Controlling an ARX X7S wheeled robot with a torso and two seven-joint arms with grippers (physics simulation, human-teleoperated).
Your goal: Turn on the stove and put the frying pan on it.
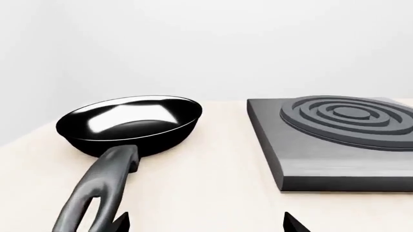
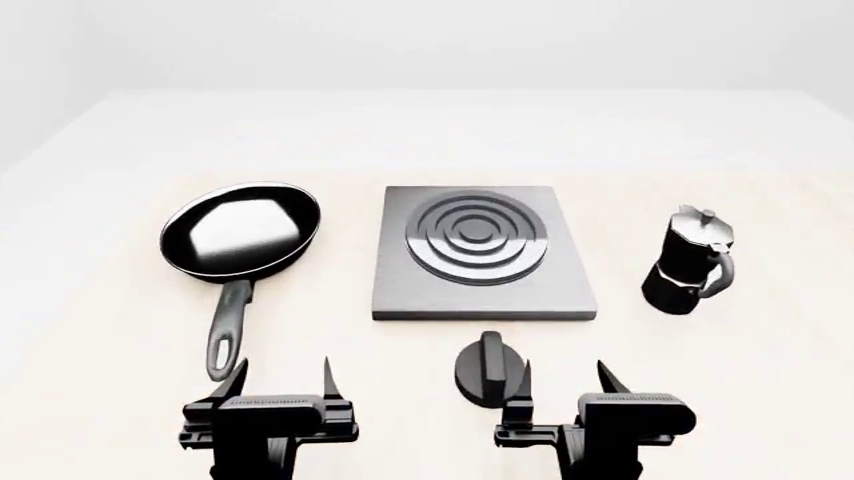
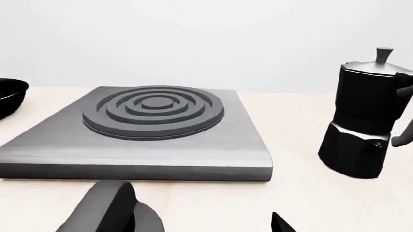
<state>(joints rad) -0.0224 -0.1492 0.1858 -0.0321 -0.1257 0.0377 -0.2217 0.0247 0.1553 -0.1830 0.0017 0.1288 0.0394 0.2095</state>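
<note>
Nearest the head camera, both pincers stood at the near edge of the surface [image 2: 107, 300], and each was open and empty. Left pincer [image 2: 276, 382] had its fingers spread just near of the frying pan's handle end, not touching it as far as could be told. Right pincer [image 2: 566, 385] hung with its left finger close beside the knob [image 2: 486, 368]; contact could not be confirmed from any view.

Frying pan [image 2: 242, 228] rested upright on the surface at the left, its handle pointing toward the robot, clearly apart from the stove [image 2: 482, 250]. Stove sat in the middle, ring burner bare, nothing on it. Knob lay just near of the stove's near edge, separate from the plate. Whether the stove was switched on could not be told: no glow or indicator was visible. Moka pot [image 2: 685, 262] stood well to the right, uninvolved.

Assessment: neither part of the task appeared done. Knob remained to be turned, and pan remained to be grasped, lifted and set on the burner.
</note>
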